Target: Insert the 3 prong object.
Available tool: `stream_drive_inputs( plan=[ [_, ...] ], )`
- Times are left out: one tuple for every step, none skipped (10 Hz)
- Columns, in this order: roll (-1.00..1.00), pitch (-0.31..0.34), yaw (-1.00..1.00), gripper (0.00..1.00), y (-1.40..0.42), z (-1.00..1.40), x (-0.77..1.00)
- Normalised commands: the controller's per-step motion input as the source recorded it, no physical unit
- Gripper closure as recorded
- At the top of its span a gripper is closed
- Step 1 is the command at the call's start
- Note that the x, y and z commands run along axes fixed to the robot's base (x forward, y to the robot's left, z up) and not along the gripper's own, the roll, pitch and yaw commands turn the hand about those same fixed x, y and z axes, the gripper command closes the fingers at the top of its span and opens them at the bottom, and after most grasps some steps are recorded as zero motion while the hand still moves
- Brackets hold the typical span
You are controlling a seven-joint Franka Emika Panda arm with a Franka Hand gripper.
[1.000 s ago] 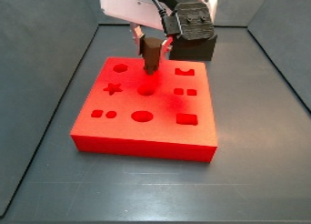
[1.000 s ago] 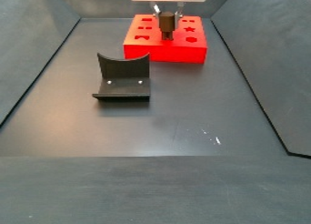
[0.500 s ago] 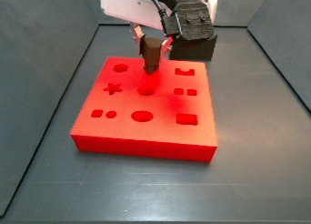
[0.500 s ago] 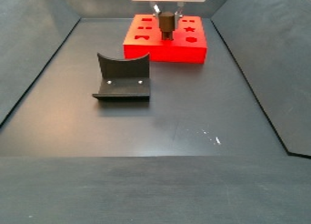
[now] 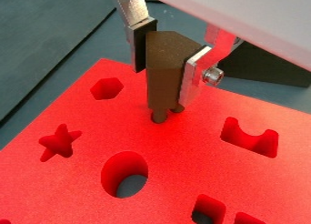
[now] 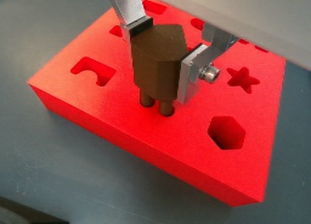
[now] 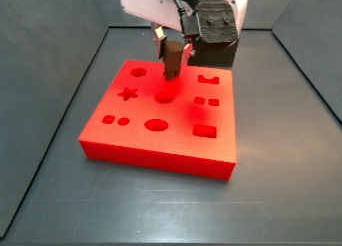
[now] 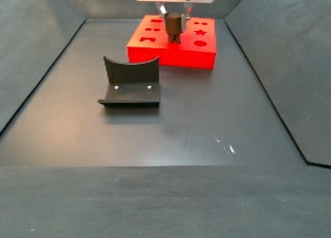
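Observation:
My gripper (image 7: 174, 48) is shut on the 3 prong object (image 7: 174, 60), a brown peg held upright over the red block (image 7: 160, 150). In both wrist views the silver fingers (image 5: 195, 75) (image 6: 195, 71) clamp the peg (image 5: 165, 68) (image 6: 155, 64) on two sides. Its thin prongs (image 5: 159, 112) (image 6: 153, 103) meet the top of the block (image 5: 183, 155) (image 6: 109, 98) near the middle of one edge. How deep they sit cannot be told. In a side view the gripper (image 8: 172, 19) and the block (image 8: 195, 56) are at the far end of the floor.
The block's top has other cut-outs: a star (image 5: 57, 141), a hexagon (image 5: 107, 86), an oval (image 5: 125, 171) and a U shape (image 5: 253, 137). A dark grey curved holder (image 8: 130, 82) stands on the dark floor nearer the camera. Sloped dark walls (image 8: 39, 77) bound the floor.
The gripper and peg have shifted slightly to the right in one side view and to the left in the other. The red block has turned or slid a little with them.

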Motion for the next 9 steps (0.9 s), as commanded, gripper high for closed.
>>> stream_drive_inputs(
  plan=[
    [-0.08, 0.313, -0.17, 1.0, 0.0, -0.52, 0.0],
    [-0.02, 0.171, -0.05, 1.0, 0.0, -0.29, 0.0],
    [0.0, -0.004, 0.0, 1.0, 0.0, -0.01, 0.0],
    [-0.11, -0.047, 0.0, 1.0, 0.13, -0.31, -0.02],
    [-0.2, 0.029, 0.0, 1.0, 0.26, -0.69, 0.0],
    [-0.25, 0.039, 0.0, 1.0, 0.28, -0.69, 0.0],
    [-0.29, 0.007, -0.01, 1.0, 0.22, -0.61, 0.0],
    [-0.3, 0.0, -0.03, 1.0, 0.19, -0.58, 0.01],
    [-0.29, 0.014, -0.01, 1.0, 0.21, -0.61, 0.0]
  ],
)
